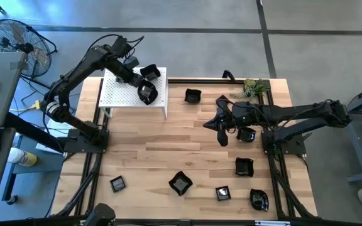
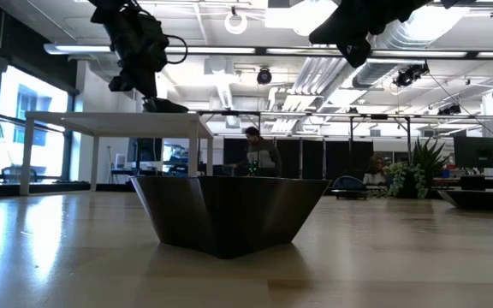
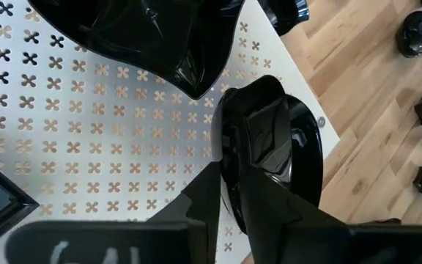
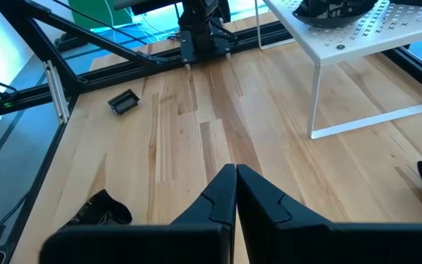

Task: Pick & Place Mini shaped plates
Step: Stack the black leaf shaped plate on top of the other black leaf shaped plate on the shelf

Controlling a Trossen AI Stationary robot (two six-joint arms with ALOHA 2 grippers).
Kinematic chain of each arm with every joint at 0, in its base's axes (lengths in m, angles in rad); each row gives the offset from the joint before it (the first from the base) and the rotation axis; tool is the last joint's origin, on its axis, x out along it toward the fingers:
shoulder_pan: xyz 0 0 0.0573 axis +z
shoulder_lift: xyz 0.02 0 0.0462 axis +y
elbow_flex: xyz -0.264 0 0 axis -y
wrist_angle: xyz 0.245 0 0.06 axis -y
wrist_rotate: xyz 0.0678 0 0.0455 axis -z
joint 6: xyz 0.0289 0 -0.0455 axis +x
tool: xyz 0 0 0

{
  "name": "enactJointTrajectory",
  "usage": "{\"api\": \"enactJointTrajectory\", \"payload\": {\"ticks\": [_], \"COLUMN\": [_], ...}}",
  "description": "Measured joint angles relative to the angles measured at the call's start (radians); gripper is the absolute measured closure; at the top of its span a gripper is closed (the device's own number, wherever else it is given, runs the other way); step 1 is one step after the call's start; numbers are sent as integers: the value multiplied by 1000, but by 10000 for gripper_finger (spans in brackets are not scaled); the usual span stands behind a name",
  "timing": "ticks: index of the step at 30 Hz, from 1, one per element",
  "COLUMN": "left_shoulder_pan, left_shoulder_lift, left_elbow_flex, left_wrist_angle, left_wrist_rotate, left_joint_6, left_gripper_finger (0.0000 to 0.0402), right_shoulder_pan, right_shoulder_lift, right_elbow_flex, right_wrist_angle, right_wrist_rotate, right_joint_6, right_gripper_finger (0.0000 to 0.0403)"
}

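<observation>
Starting at the near edge of the wooden table: a row of mini shaped plates sits there, a small square one, an angular one, another square and a roundish one. A bit further back there's one more. The right gripper hovers over the table middle with its fingers pressed together, nothing in them, and a round plate lies just beside it. At the far side, the left gripper is clamped on a round black plate over the white perforated stand, next to another plate on the stand. A lone plate and a green plant sprig sit at the back.
</observation>
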Motion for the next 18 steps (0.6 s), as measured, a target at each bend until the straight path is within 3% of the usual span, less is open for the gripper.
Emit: {"api": "enactJointTrajectory", "payload": {"ticks": [7, 18], "left_shoulder_pan": [0, 0], "left_shoulder_lift": [0, 0], "left_elbow_flex": [0, 0], "left_wrist_angle": [2, 0], "left_wrist_rotate": [9, 22], "left_joint_6": [0, -34], "left_gripper_finger": [395, 401], "right_shoulder_pan": [0, 0], "right_shoulder_lift": [0, 0], "right_elbow_flex": [0, 0], "right_wrist_angle": [0, 0], "right_wrist_rotate": [1, 1], "right_joint_6": [0, 0], "right_gripper_finger": [396, 396]}}
